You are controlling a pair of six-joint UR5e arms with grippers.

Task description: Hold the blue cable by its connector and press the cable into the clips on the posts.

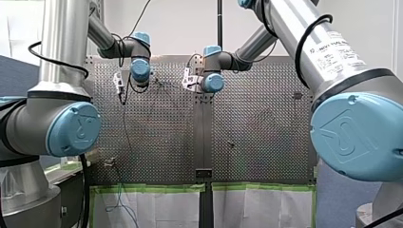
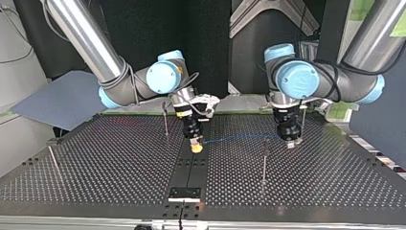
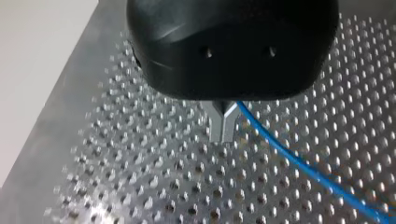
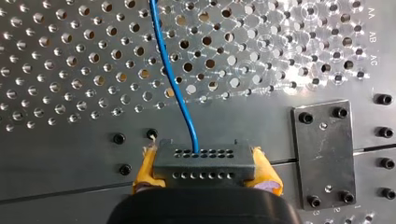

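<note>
The blue cable (image 2: pixel 239 137) hangs taut just above the perforated table (image 2: pixel 119 158) between my two grippers. My right gripper (image 2: pixel 196 147), at the top view's middle, is shut with its yellow pads (image 4: pixel 145 168) on the black connector (image 4: pixel 204 163). The cable (image 4: pixel 173 79) leaves the connector and runs ahead over the holes. My left gripper (image 2: pixel 290 140), at the top view's right, has its metal fingers (image 3: pixel 223 127) shut low over the table. The cable (image 3: pixel 299 161) comes out right beside them and trails away. A thin post (image 2: pixel 264 160) stands in front of the cable.
More thin posts stand at the top view's left (image 2: pixel 52 160), behind my right gripper (image 2: pixel 165 119) and beside my left gripper (image 2: pixel 302 122). A dark bolted plate (image 4: pixel 324 156) lies beside the connector. A smooth centre strip (image 2: pixel 194 165) divides the table.
</note>
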